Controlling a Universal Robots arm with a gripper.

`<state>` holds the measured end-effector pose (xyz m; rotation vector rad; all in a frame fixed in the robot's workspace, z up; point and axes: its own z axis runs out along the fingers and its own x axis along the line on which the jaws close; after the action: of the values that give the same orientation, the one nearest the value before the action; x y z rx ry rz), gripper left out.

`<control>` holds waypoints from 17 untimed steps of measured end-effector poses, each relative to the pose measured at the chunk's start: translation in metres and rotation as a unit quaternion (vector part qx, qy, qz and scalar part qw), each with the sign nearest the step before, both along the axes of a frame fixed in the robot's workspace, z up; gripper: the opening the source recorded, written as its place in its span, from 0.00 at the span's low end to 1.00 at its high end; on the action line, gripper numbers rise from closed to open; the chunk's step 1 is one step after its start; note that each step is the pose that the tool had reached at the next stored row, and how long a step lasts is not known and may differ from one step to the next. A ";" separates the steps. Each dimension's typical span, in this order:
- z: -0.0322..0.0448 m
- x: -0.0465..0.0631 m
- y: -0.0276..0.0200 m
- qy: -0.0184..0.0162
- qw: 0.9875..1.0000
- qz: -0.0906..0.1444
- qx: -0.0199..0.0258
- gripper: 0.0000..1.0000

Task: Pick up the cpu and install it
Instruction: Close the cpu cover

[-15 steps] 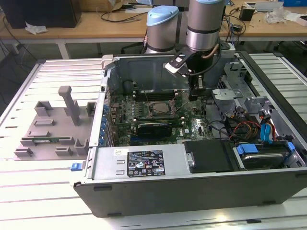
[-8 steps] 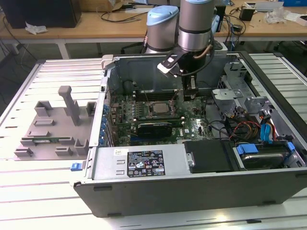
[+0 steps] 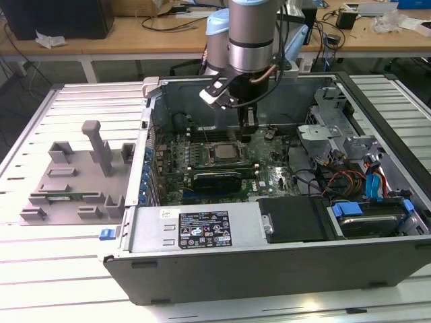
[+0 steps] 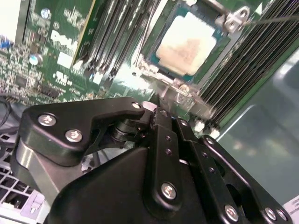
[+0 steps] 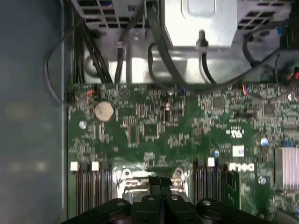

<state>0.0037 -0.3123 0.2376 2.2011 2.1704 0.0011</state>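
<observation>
So the cpu [image 4: 187,41] is already sitting in the socket [image 4: 183,92] on the motherboard [image 3: 269,171], silver top up, inside the open computer case [image 3: 269,269] on the desk [image 3: 67,269]. The gripper [image 3: 249,122] hangs just above the board, right beside the socket on the exterior view's right, and both wrist views show its fingers pressed together with nothing between them. There's also a gray parts holder [image 3: 74,182] on the desk, off to the exterior view's left of the case.
</observation>
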 end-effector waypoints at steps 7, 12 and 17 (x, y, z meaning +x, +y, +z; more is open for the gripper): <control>0.0000 -0.008 0.0000 0.000 1.000 0.000 0.000 0.11; -0.0078 -0.015 -0.0003 0.000 1.000 0.000 0.000 0.11; -0.0093 -0.030 -0.0003 -0.001 1.000 0.001 0.000 0.11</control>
<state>-0.0260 -0.3126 0.2282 2.1976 2.1716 0.0016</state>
